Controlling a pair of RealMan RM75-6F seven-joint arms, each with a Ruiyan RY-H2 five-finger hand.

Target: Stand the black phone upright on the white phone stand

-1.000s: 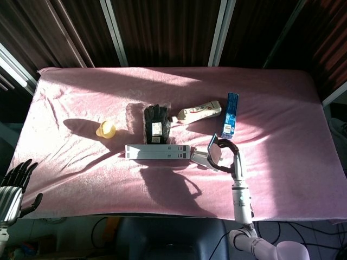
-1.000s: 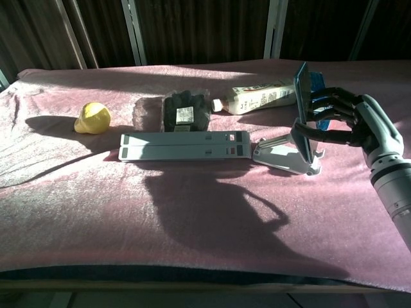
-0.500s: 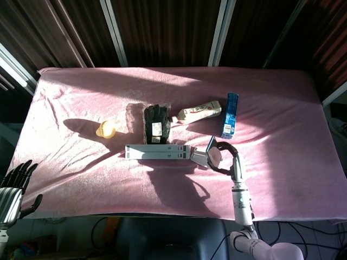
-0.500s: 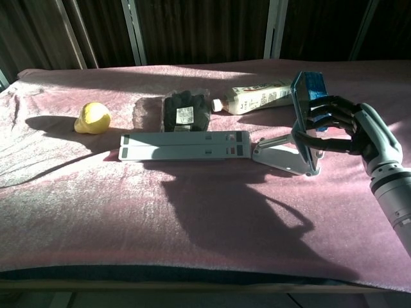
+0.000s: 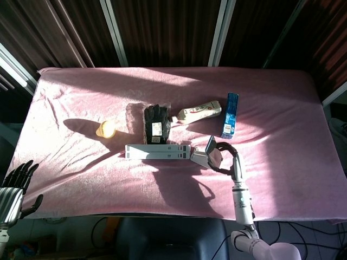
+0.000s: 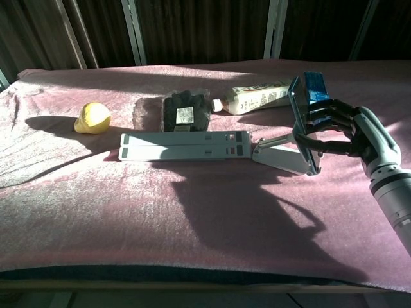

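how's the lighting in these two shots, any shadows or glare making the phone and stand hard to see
Head view: hard sunlight from one side throws long dark shadows over the pink cloth; the black phone is a thin sliver, hard to read. Chest view: the phone and white phone stand are clearer, the right hand is half in shade, and its shadow darkens the cloth in front.

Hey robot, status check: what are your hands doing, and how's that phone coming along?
Right hand holds black phone upright on white phone stand. Left hand idle off the table edge, fingers apart. Nothing in the way.
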